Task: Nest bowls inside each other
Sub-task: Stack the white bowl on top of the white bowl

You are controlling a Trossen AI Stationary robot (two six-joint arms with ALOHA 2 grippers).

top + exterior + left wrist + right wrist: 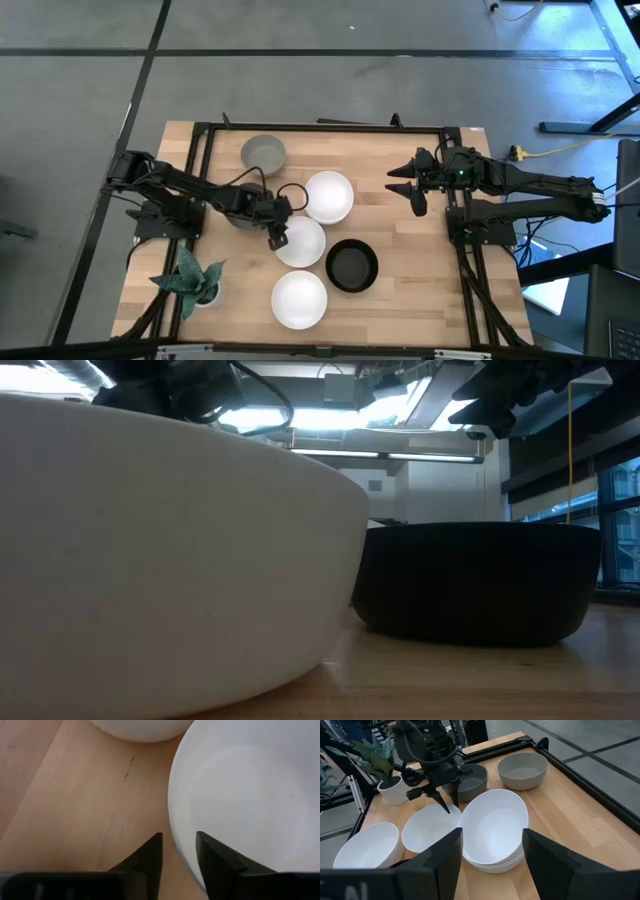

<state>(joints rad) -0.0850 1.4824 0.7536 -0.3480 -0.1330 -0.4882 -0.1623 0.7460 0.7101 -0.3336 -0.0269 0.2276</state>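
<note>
L gripper [279, 226] straddling white bowl [301, 242] rim, unclosed

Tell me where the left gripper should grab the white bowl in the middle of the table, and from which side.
Probably the rim, on the side nearest the left gripper, coming down from above. The middle white bowl sits upright and open, with a thin wall, so one finger can go inside and one outside. Its far sides are crowded by the stacked white bowls and the black bowl.
</note>
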